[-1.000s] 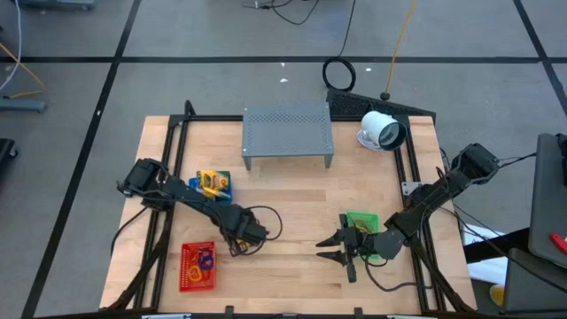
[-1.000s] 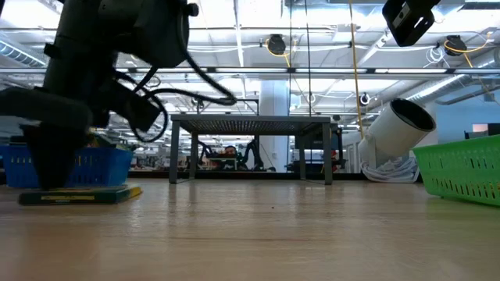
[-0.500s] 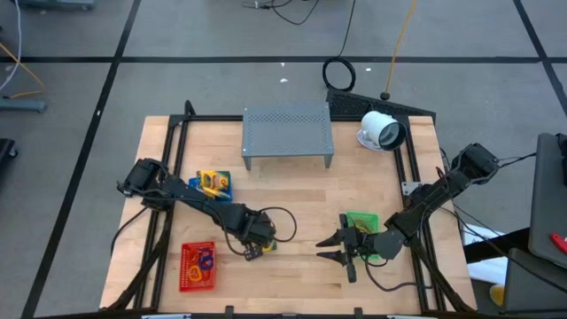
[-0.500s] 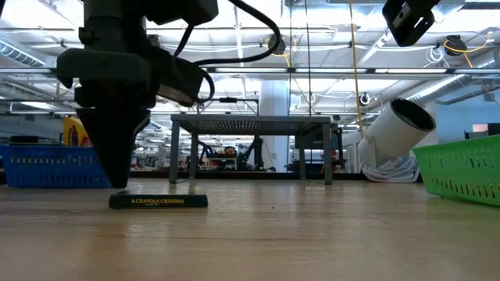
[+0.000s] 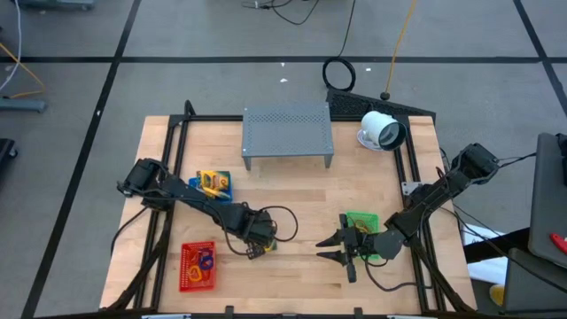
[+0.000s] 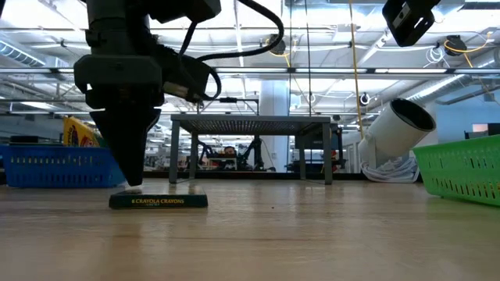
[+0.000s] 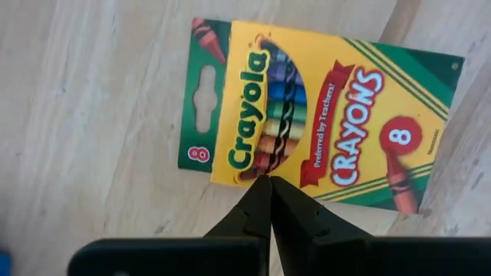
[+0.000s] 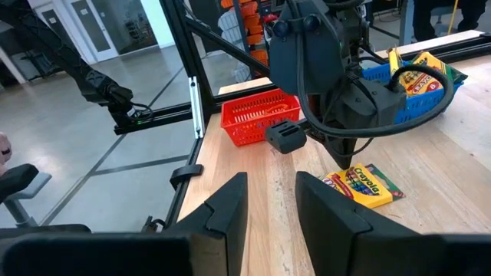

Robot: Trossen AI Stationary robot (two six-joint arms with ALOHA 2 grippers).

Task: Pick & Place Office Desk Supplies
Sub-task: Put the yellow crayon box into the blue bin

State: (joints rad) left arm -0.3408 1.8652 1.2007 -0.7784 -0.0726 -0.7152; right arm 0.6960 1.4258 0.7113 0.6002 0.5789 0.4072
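Observation:
A yellow-and-green crayon pack [image 7: 330, 115] lies flat on the wooden table [image 5: 301, 199], left of its middle; it also shows in the low view [image 6: 158, 201] and in the right wrist view [image 8: 360, 184]. My left gripper [image 7: 268, 182] is shut and points straight down, its tips over the pack's near long edge, toward one end [image 6: 134, 186]. My right gripper [image 5: 328, 248] waits open and level at the near right, beside the green basket [image 5: 363, 223]. It points toward the left arm. My left gripper's shut fingertips [image 7: 261, 201] come from above onto the crayon pack's printed top face, at its long edge [image 7: 245, 172]. I cannot tell whether they touch it or stand just above it. The pack lies flat on the table.
A blue basket [image 5: 213, 184] holding more crayon packs stands at the left. A red basket [image 5: 198, 266] with rubber bands stands at the near left. A grey perforated stand [image 5: 287, 133] and a white round device [image 5: 383, 130] stand at the far edge.
My left gripper has gone toward the table's right edge and tipped upright, staying shut. The crayon pack has slid along the table with it, toward the right, and lies flat. In the last half second both have kept almost still.

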